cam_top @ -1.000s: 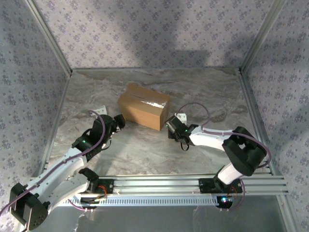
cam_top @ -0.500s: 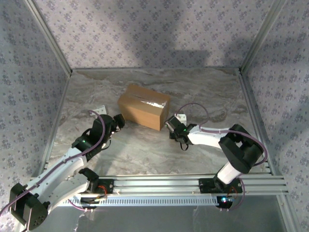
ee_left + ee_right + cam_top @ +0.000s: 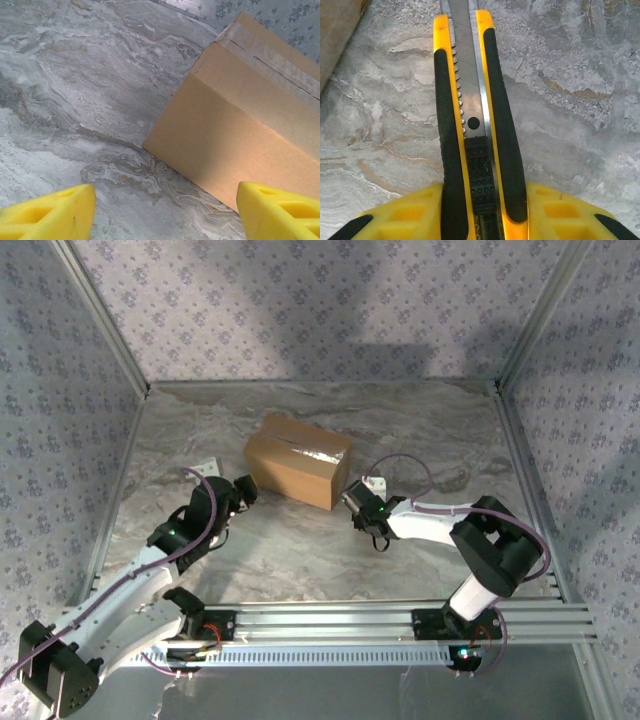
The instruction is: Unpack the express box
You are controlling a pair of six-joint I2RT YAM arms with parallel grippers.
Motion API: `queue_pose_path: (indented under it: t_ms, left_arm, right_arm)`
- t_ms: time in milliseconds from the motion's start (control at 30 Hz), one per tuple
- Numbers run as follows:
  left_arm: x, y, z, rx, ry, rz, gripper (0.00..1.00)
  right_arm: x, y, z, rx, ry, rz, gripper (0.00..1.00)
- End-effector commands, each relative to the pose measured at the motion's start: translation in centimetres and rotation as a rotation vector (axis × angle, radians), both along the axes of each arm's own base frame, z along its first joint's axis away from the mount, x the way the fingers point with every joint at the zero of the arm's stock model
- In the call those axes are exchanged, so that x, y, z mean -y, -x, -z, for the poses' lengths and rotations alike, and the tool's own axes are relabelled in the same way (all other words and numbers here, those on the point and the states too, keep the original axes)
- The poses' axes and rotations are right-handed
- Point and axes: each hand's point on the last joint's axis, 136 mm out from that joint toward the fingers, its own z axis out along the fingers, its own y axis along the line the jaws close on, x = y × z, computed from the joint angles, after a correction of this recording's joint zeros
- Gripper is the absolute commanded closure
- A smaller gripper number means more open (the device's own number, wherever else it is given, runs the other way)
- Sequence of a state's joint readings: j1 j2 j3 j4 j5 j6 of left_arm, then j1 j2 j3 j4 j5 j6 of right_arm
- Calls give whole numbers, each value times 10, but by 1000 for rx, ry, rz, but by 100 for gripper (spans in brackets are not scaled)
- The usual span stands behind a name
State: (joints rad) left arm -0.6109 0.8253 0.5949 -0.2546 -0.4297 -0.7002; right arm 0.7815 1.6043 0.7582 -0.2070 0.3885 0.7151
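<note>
At the middle of the table [image 3: 300, 550] the express box [image 3: 298, 460] lies taped shut, so our right gripper [image 3: 482, 200] clamps the utility knife [image 3: 470, 125], likely to slit the seam, while our left gripper [image 3: 165, 200] hovers beside it, jaws apart, to brace it.

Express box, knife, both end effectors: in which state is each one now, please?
express box: closed, flaps flat, seam taped.
utility knife: blade slid out, gripped by its handle.
left end effector: open, empty, near the box.
right end effector: shut on the utility knife.
</note>
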Motion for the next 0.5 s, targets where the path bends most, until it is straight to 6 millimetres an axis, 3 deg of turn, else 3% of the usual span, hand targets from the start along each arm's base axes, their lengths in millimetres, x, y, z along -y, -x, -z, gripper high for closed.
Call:
queue_pose_path:
  t_ms: [0,200,467]
  left_arm:
    - [-3,0,-18,37,-9,-10,25]
    - [0,0,-25,40,-8,9,25]
    - [21,0,-45,53,51,109,29]
  right_arm:
    - [4,5,2,-29,13,6,66]
    - [8,6,-17,-3,13,2,67]
    - [15,6,-65,65,10,-46,67]
